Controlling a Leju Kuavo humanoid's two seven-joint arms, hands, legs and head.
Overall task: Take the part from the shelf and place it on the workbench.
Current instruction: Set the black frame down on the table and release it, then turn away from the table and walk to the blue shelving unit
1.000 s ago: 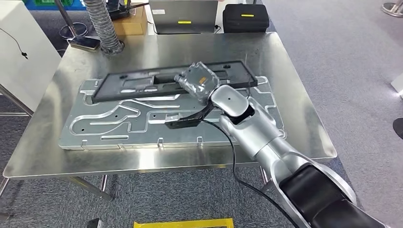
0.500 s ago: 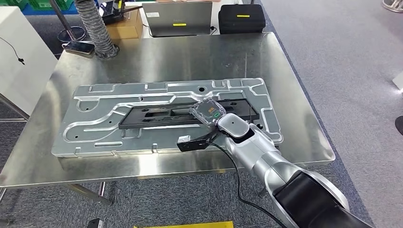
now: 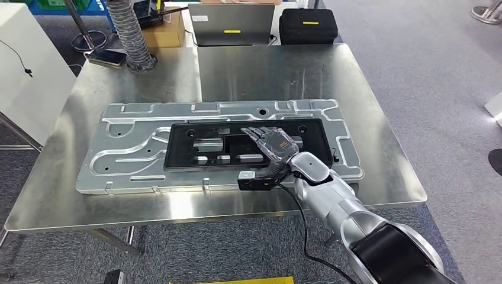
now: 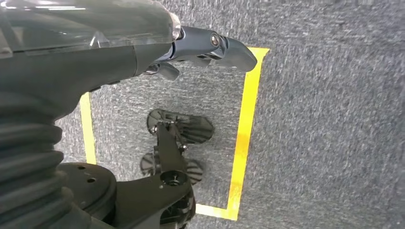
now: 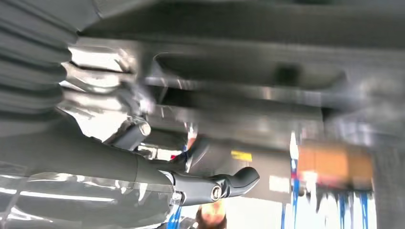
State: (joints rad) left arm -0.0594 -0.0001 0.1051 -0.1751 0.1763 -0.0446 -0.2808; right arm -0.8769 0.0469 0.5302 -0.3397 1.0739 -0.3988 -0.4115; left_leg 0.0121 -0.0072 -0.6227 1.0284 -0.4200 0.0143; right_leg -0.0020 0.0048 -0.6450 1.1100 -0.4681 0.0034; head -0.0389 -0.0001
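Part (image 3: 195, 145) on plate (image 3: 118, 160) on workbench (image 3: 266, 71)

Right arm reaches up and forward from the lower right, silver forearm angled inward, wrist bent, and the right hand (image 3: 271, 142) lies palm-down with its fingers (image 3: 256, 131) stretched flat and slightly apart. The left hand (image 4: 143, 52) hangs low, pointing at the floor, fingers (image 4: 224, 47) loosely extended, holding nothing.

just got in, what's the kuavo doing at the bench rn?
It is setting a black part down on the workbench. The part lies flat on a large machined metal plate there. The right hand rests over the part's right end; whether it grips is hard to tell. The left hand hangs by the robot's side over the floor, holding nothing.
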